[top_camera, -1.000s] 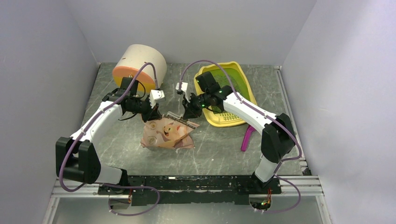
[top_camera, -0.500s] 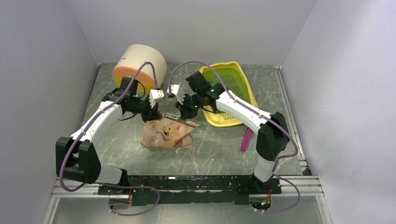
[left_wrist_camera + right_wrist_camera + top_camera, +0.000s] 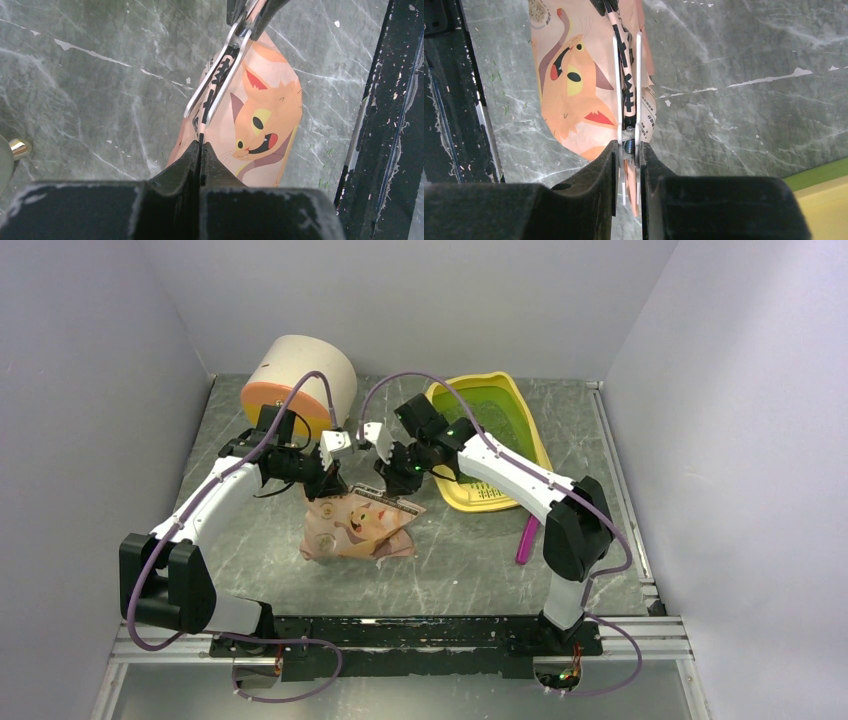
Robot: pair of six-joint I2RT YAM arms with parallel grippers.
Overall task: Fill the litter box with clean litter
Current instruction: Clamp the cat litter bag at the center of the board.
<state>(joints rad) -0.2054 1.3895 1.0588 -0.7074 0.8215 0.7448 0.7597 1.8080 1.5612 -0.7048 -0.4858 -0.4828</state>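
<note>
- left pincer (image 3: 201, 146) clenched on cat-print litter bag (image 3: 262, 125) top edge
- right pincer (image 3: 627, 146) grasping white clip (image 3: 639, 85) on same edge
- litter box (image 3: 487, 498) just right of bag

Two robot arms, the left arm (image 3: 205, 505) and the right arm (image 3: 520, 475), stand at one grey marbled table (image 3: 450, 570). On it are one yellow litter box (image 3: 482, 498), one cream-and-orange cylindrical container (image 3: 300, 380), one cat-printed bag (image 3: 355, 530) and one magenta scoop (image 3: 528, 535). One white clip (image 3: 215, 85) makes five loose items in all.
</note>
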